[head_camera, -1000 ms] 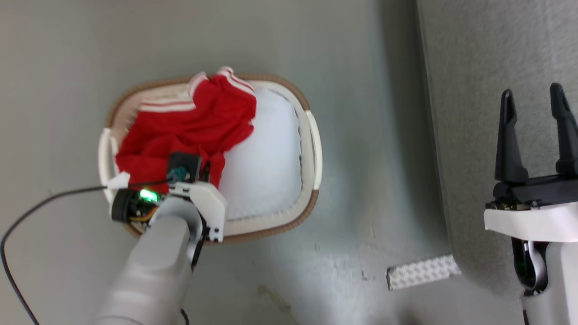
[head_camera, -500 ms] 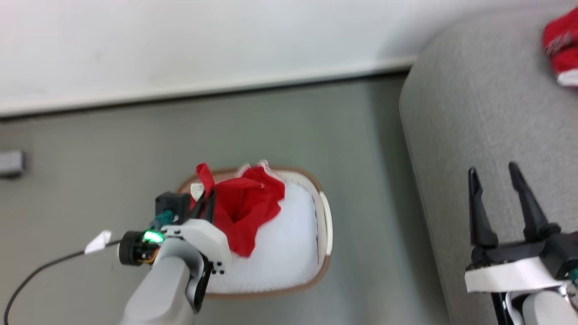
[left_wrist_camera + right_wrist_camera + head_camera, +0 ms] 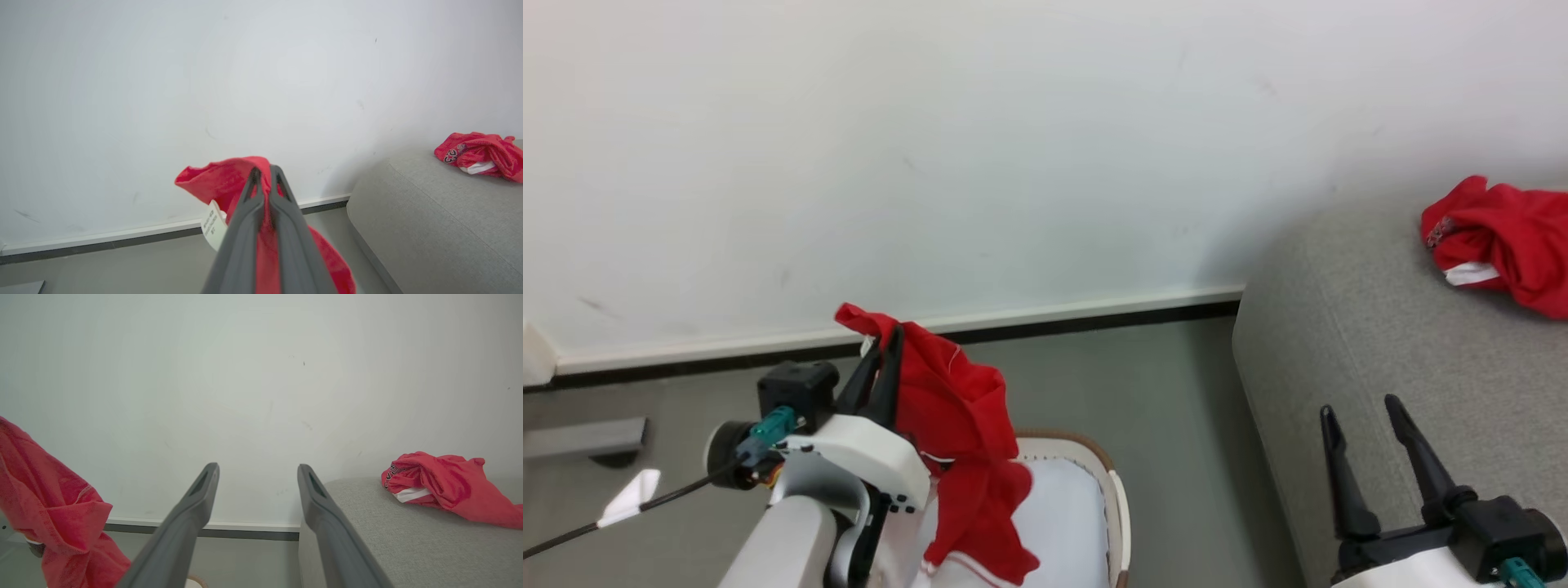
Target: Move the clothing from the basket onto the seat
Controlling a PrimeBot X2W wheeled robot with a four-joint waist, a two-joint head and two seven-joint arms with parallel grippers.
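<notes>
left gripper (image 3: 888, 339) is pinching red jersey (image 3: 956, 408) by a thin fold | right gripper (image 3: 1356, 411) is gaping, empty | risk: hanging hem dragging on basket (image 3: 1116, 506), or the fold slipping out short of grey sofa (image 3: 1339, 351)

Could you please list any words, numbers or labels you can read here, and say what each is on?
"23": dark figures on the crumpled red garment lying on the sofa.
Unreadable: the white label on the red jersey held in the left gripper carries printed lines too small to make out.
</notes>
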